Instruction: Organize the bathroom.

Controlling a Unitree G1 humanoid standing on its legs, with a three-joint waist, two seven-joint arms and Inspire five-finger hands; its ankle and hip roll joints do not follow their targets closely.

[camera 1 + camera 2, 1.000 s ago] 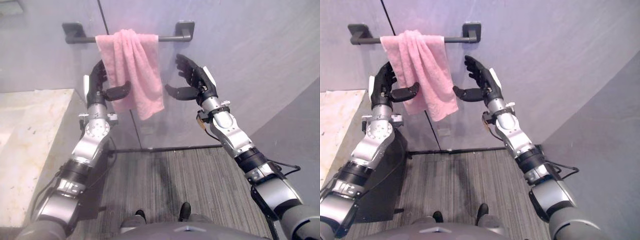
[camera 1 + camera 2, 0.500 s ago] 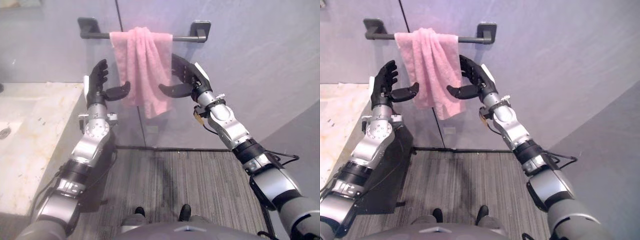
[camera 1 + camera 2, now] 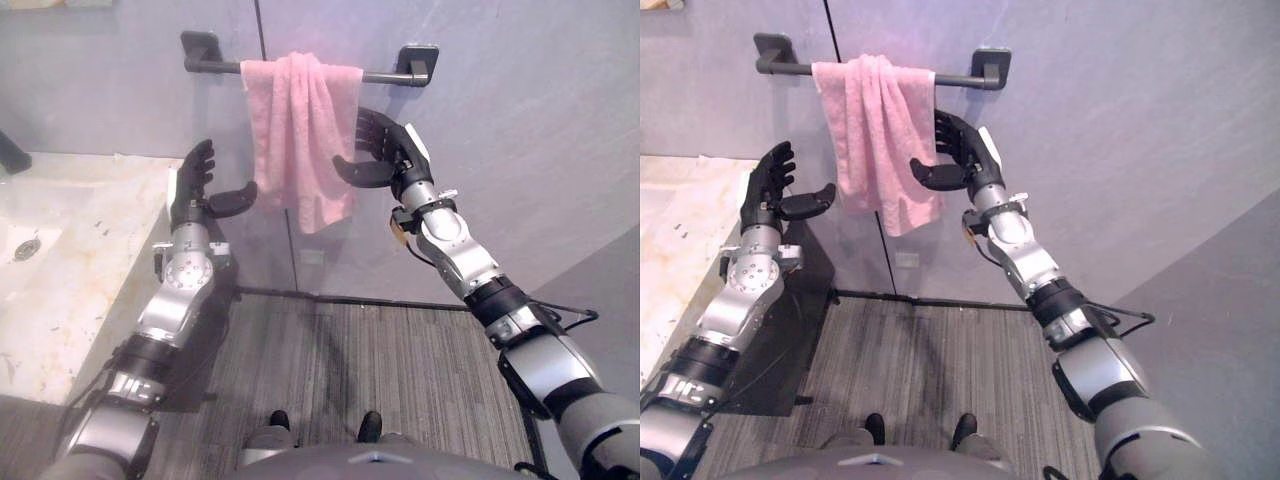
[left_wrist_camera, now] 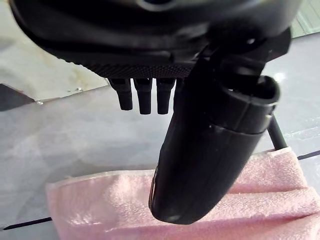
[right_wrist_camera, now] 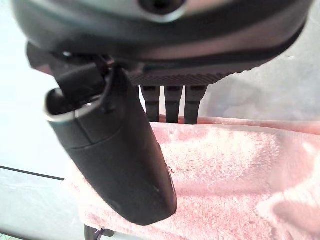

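Pink towel (image 3: pixel 300 130) hangs bunched over the black wall bar (image 3: pixel 390 76), draped nearer the bar's left end. Right hand (image 3: pixel 385 158) sits at the towel's right edge, fingers straight, thumb out, gripping nothing. Left hand (image 3: pixel 197 188) hovers left of the towel, fingers spread, beside the marble counter (image 3: pixel 70 270).

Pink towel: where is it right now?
The pink towel hangs bunched over the dark wall bar ahead of the robot, between the open left hand and the open right hand, whose fingers reach behind the towel's right edge.
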